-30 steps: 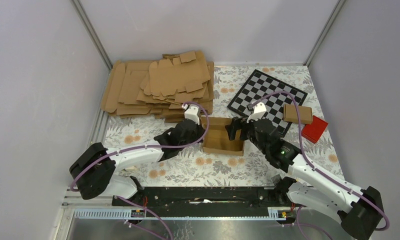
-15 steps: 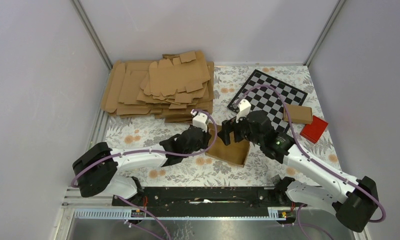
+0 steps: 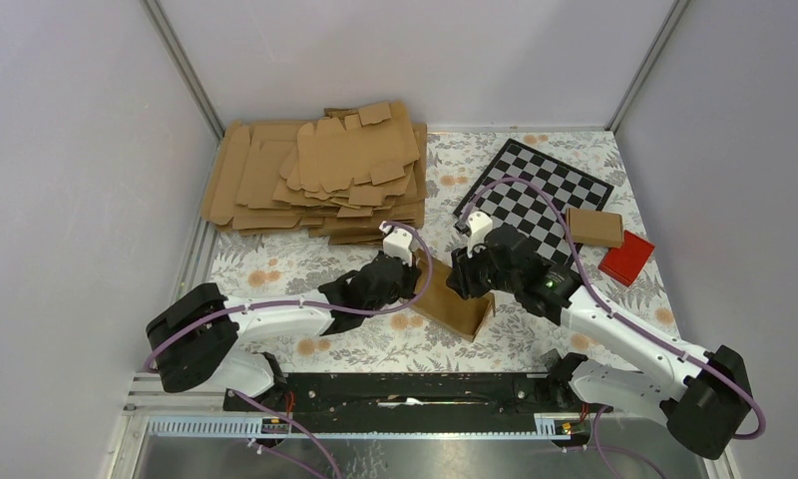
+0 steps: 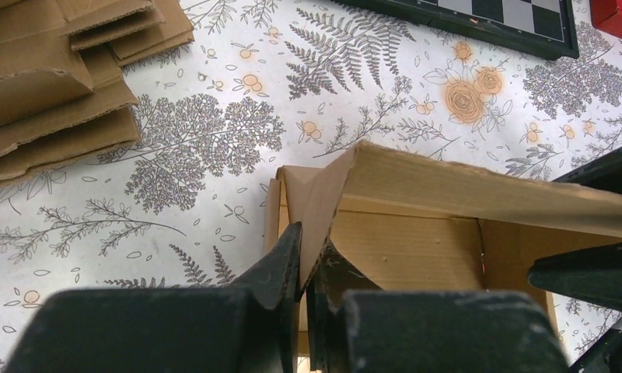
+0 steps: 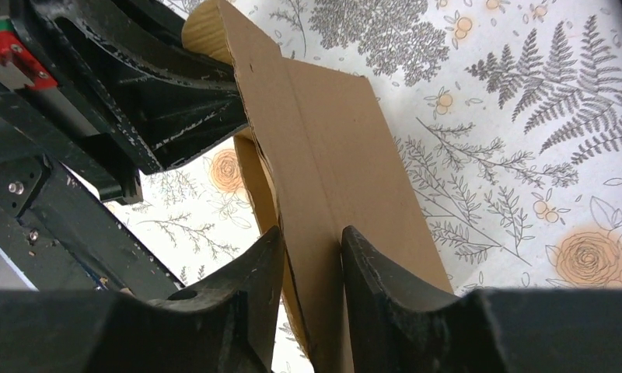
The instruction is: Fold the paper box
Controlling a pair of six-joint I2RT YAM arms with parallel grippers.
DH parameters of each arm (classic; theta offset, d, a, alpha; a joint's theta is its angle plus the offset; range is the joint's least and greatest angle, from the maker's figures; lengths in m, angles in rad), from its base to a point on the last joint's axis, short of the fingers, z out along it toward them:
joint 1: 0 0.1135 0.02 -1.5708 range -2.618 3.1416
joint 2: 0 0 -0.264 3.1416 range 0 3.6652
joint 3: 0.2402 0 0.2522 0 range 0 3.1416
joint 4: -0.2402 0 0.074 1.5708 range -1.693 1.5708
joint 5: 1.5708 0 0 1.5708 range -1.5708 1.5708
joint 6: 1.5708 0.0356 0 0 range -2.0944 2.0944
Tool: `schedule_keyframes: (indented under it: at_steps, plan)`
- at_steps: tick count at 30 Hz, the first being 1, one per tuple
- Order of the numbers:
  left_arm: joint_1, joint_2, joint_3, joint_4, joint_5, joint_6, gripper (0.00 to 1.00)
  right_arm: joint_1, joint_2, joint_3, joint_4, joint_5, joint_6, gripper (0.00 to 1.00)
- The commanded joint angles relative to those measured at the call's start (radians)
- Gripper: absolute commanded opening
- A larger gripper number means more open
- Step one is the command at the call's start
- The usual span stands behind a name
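Note:
The paper box point(image 3: 453, 301) is a half-formed brown carton, tilted on the floral table between the two arms. My left gripper point(image 3: 412, 283) is shut on a thin end flap at its left end; in the left wrist view the flap is pinched between the fingertips point(image 4: 308, 242), and the box's open inside point(image 4: 417, 249) lies beyond. My right gripper point(image 3: 472, 283) comes in from the right. In the right wrist view its jaws point(image 5: 312, 233) are part open around a folded side wall of the box point(image 5: 323, 140), one finger on each side.
A thick stack of brown card sheets point(image 3: 320, 175) fills the back left. A checkerboard point(image 3: 535, 190) lies at the back right. Beside it sit a slim brown carton point(image 3: 595, 228) and a red block point(image 3: 626, 257). Grey walls enclose the table.
The box has been tipped from lying open to a slant. My right gripper moved down and toward the front and narrowed its jaws around the box wall. The left gripper shifted slightly right, still holding the flap.

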Motion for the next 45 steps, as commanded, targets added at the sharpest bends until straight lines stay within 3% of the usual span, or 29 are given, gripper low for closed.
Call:
schedule_keyframes:
  at_steps: [1,9,16,22,34,40,45]
  plan:
    - [-0.007,-0.007,-0.011,0.027,0.017,-0.024,0.07,0.008,0.014,-0.021,-0.024,-0.047,0.006,0.4]
    - [-0.003,-0.099,0.015,-0.155,0.019,-0.08,0.29,0.007,0.055,-0.041,0.014,-0.057,0.023,0.42]
    - [0.016,-0.23,-0.051,-0.244,0.068,-0.187,0.3,0.007,0.113,-0.044,0.035,-0.092,0.038,0.5]
    - [0.133,-0.31,-0.111,-0.241,0.201,-0.218,0.31,0.007,0.178,-0.041,0.035,-0.144,0.047,0.74]
    - [0.256,-0.325,-0.083,-0.234,0.33,-0.187,0.31,0.007,0.33,-0.046,0.037,-0.204,0.053,0.83]
    - [0.259,-0.301,-0.084,-0.225,0.355,-0.18,0.31,0.006,0.241,-0.011,0.026,-0.184,0.063,0.95]
    - [0.263,-0.29,-0.088,-0.209,0.385,-0.177,0.31,0.007,0.134,0.014,-0.013,-0.053,0.054,1.0]
